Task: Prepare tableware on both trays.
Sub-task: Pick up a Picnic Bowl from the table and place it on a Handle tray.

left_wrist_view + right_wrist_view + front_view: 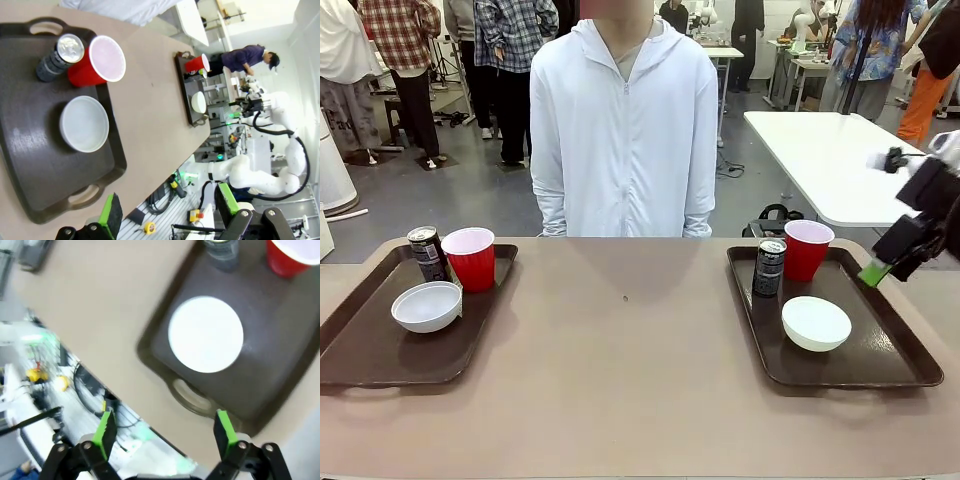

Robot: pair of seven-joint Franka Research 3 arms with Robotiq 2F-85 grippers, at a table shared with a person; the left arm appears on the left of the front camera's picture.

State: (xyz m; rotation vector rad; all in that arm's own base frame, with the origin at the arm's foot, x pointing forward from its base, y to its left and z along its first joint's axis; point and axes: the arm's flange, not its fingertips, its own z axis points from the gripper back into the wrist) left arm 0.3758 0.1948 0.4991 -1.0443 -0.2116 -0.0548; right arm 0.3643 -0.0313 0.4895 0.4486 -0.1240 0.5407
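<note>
On the tabletop, the tray at lower left carries a can, a red cup and a bowl; the tray at lower right carries the same three. Both grippers hold nothing, jaws spread: left gripper, right gripper

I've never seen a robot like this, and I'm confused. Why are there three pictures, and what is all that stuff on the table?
One camera looks across the table at a person. The other two sit on the robot's wrists, looking down past green-tipped fingers. The right gripper and left gripper are both open, holding nothing. Two brown trays lie there, the left tray and right tray. Each carries a red cup, a white bowl and a black can.
</note>
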